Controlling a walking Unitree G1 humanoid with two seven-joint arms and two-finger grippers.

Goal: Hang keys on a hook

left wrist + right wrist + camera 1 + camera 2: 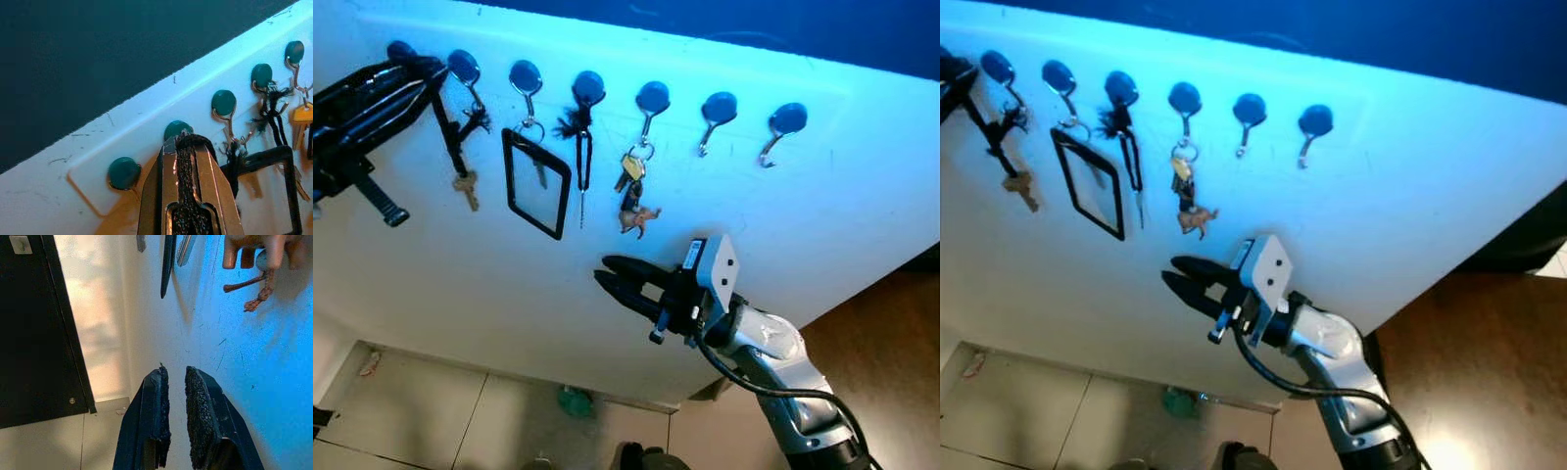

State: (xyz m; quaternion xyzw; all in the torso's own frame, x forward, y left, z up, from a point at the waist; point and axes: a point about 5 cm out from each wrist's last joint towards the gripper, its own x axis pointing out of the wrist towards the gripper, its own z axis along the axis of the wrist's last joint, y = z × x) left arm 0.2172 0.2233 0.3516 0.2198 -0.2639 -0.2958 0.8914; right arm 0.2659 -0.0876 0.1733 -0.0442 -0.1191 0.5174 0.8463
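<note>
We note the white board carrying a row of blue hooks. The left gripper sits at the board's left end, fingers pressed together on a black lanyard whose key hangs below, long axis vertical. The second hook from the left lies just beside this claw. The right gripper hovers lower, well apart, fingers narrowly parted, empty. Left arm is nearer.

Two rightmost hooks hang bare, with open white board below them. Left of these, the key bunch, black tassel and badge holder crowd the next three hooks.
</note>
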